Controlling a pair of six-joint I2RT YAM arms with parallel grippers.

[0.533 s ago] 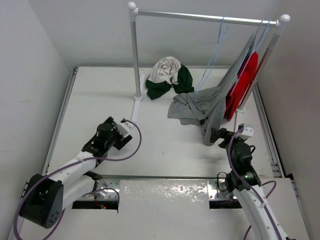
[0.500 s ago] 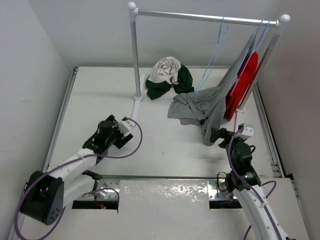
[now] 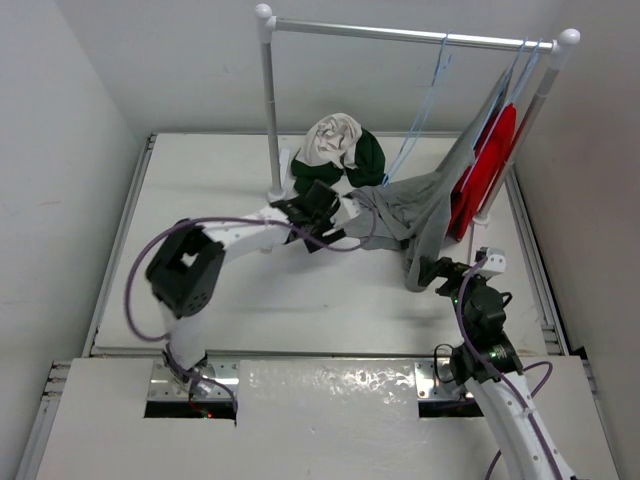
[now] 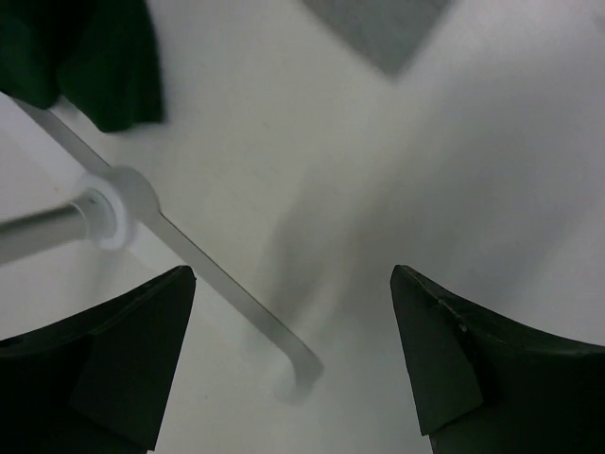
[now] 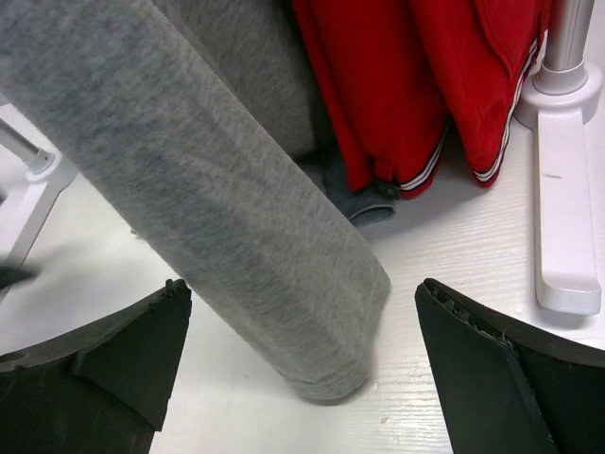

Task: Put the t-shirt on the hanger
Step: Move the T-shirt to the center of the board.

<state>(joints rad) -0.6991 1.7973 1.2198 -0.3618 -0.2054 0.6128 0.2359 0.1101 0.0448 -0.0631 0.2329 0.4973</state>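
Top external: the left gripper (image 3: 322, 210), spread wide and empty, lies at six o'clock from the t-shirt (image 3: 338, 150). The right gripper (image 3: 438, 272) gapes empty too.

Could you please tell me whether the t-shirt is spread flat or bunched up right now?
Bunched up: the t-shirt lies in a crumpled heap beside the rail post.

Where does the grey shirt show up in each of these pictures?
Top external: grey shirt right of centre, draped below the rail.
Left wrist: grey shirt, just a corner at the top edge.
Right wrist: grey shirt fills the middle.
Shared landmark: white clothes rail.
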